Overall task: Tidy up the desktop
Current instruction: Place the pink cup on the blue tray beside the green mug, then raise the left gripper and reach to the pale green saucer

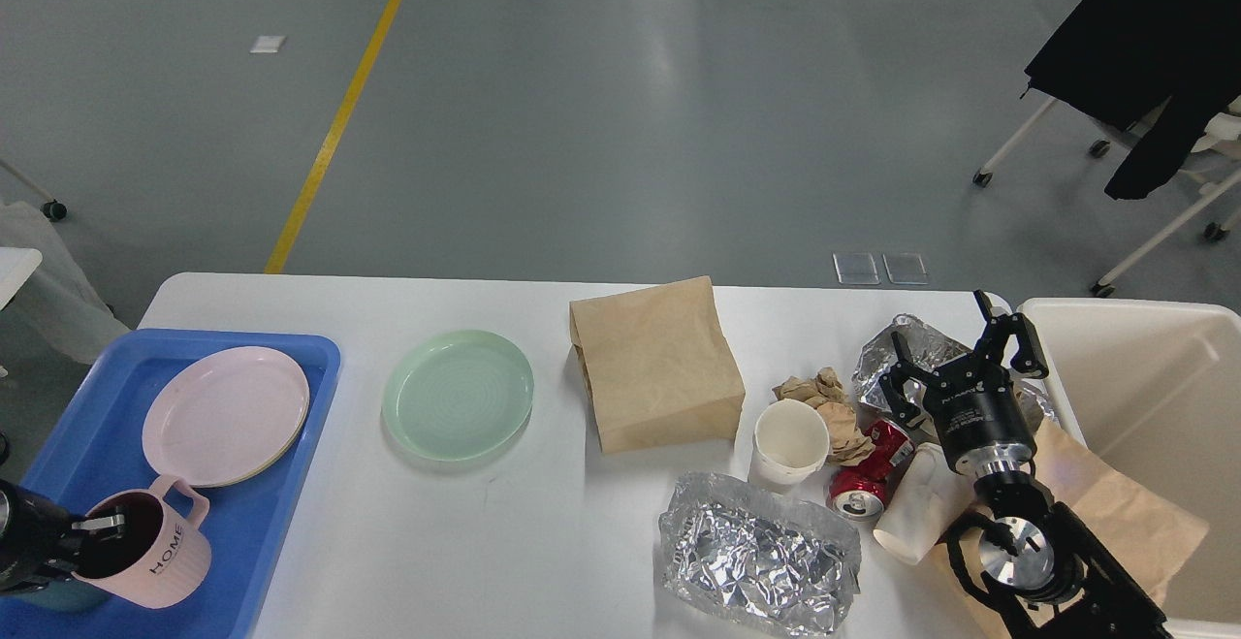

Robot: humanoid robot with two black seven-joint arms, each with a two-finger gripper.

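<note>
**Dishes to the tray, rubbish toward the bin**

Head view: the desktop fills the lower half of the frame, white and smooth, with rounded far corners. At lower left a blue tray holds a pink plate and a pink mug marked HOME; the left gripper reaches into the mug's mouth, apparently setting it there, though its jaws are too dark to judge. A green plate lies alone just right of the tray, likely the next dish to collect.

Right of centre, the litter clusters: a brown paper bag, a paper cup, crumpled brown paper, a crushed red can, and foil at the bottom edge. The right gripper hangs above this heap with jaws spread wide and empty, beside a cream bin at the right edge, which is probably where the rubbish belongs.

Beyond the table, a glossy grey floor carries a yellow line at upper left; a wheeled chair draped in black stands upper right.
</note>
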